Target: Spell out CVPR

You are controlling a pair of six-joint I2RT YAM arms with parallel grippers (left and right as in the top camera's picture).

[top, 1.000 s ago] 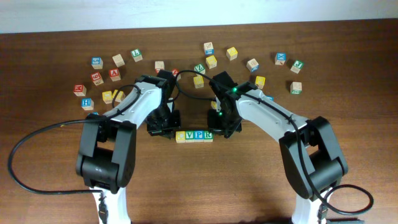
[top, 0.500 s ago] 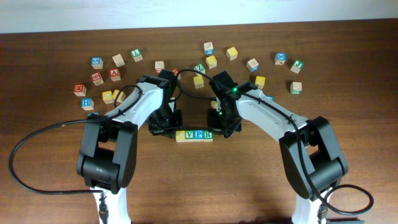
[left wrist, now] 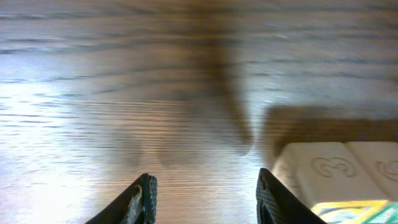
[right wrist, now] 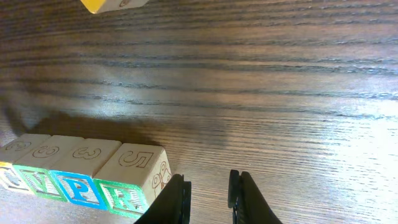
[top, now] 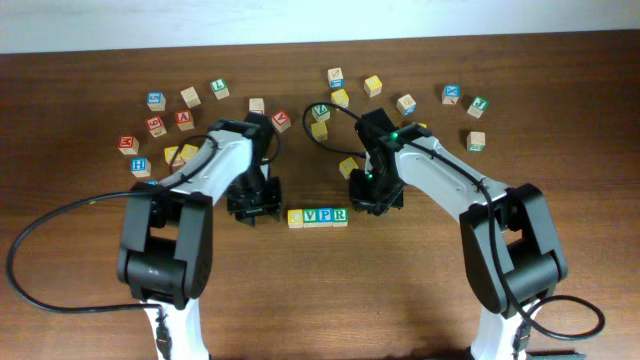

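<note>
A row of wooden letter blocks (top: pixel 317 217) lies on the table between the arms, reading V, P, R after a yellow first block. The row also shows in the right wrist view (right wrist: pixel 87 169), and its end shows in the left wrist view (left wrist: pixel 339 174). My left gripper (top: pixel 250 207) is open and empty, just left of the row; in its wrist view (left wrist: pixel 205 199) only bare wood lies between the fingers. My right gripper (top: pixel 372 200) is open and empty, just right of the R block (right wrist: pixel 134 180), with a narrow gap between its fingers (right wrist: pixel 208 196).
Several loose letter blocks are scattered along the back of the table, at the left (top: pixel 156 126), the middle (top: pixel 339 98) and the right (top: pixel 476 141). A yellow block (top: pixel 349 166) lies close beside the right arm. Black cables trail off the front left.
Both grippers have drawn back from the ends of the row, the left one to the left and the right one to the right and back. The row has shifted slightly to the right.
</note>
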